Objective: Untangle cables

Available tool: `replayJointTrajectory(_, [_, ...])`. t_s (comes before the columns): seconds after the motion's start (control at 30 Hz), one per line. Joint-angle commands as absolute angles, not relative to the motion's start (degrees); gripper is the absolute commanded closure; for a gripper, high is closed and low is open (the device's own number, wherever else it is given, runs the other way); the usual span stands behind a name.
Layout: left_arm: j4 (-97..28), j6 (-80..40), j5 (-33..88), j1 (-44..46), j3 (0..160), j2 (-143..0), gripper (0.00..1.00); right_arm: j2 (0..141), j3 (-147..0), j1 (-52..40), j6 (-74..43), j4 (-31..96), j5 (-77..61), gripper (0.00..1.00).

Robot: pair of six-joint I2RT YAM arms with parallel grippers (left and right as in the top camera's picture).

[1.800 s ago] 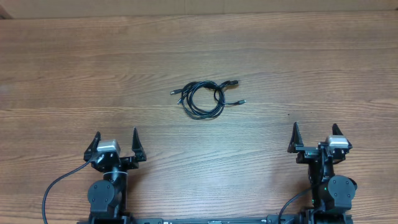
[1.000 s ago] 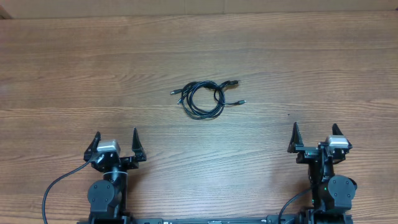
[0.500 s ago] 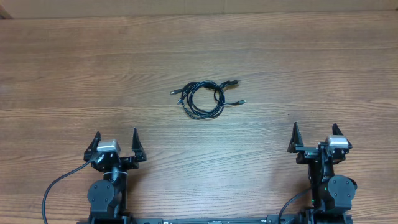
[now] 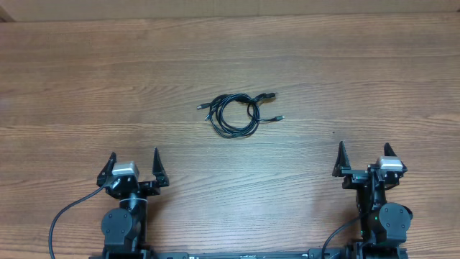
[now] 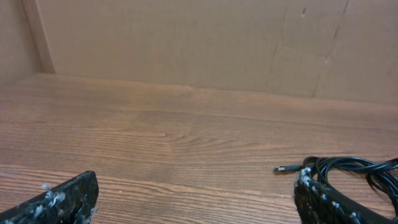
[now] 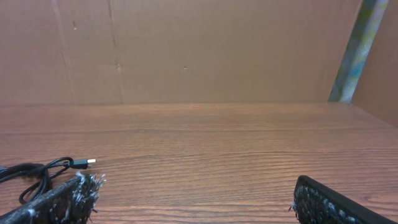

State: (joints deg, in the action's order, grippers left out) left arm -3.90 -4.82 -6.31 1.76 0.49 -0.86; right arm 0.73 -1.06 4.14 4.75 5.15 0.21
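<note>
Black cables [image 4: 237,113] lay in one tangled coil at the centre of the wooden table [image 4: 359,72], exactly as in the preceding seconds. Nothing had moved. The left gripper [image 4: 134,155] and right gripper [image 4: 364,147] sat near the lower edge, jaws spread and empty, so untangling had apparently not begun.

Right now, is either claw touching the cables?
No; the overhead view shows the left claw and the right claw open and empty, with bare table between them and the cables.
</note>
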Motion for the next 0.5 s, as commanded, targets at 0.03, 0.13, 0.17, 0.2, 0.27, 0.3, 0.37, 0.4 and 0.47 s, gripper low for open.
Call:
replayJointTrajectory(0.03, [-3.79, -5.15, -7.44, 1.50, 0.27, -0.32, 0.00, 0.19, -0.47, 4.10, 4.99, 4.82, 0.10, 0.00])
replayJointTrajectory(0.13, [-3.79, -5.15, -7.44, 1.50, 0.27, -0.32, 0.00, 0.19, -0.47, 4.10, 4.99, 4.82, 0.10, 0.00])
replayJointTrajectory(0.17, [-3.79, -5.15, -7.44, 1.50, 0.27, -0.32, 0.00, 0.19, -0.47, 4.10, 4.99, 4.82, 0.10, 0.00])
replayJointTrajectory(0.2, [-3.79, -5.15, -7.44, 1.50, 0.27, -0.32, 0.00, 0.19, -0.47, 4.10, 4.99, 4.82, 0.10, 0.00])
replayJointTrajectory(0.27, [-3.79, -5.15, -7.44, 1.50, 0.27, -0.32, 0.00, 0.19, -0.47, 4.10, 4.99, 4.82, 0.10, 0.00])
replayJointTrajectory(0.3, [-3.79, -5.15, -7.44, 1.50, 0.27, -0.32, 0.00, 0.19, -0.47, 4.10, 4.99, 4.82, 0.10, 0.00])
replayJointTrajectory(0.37, [-3.79, -5.15, -7.44, 1.50, 0.27, -0.32, 0.00, 0.19, -0.47, 4.10, 4.99, 4.82, 0.10, 0.00])
replayJointTrajectory(0.4, [-3.79, -5.15, -7.44, 1.50, 0.27, -0.32, 0.01, 0.19, -0.47, 4.10, 4.99, 4.82, 0.10, 0.00])
replayJointTrajectory(0.47, [-3.79, -5.15, -7.44, 1.50, 0.27, -0.32, 0.00, 0.19, -0.47, 4.10, 4.99, 4.82, 0.10, 0.00])
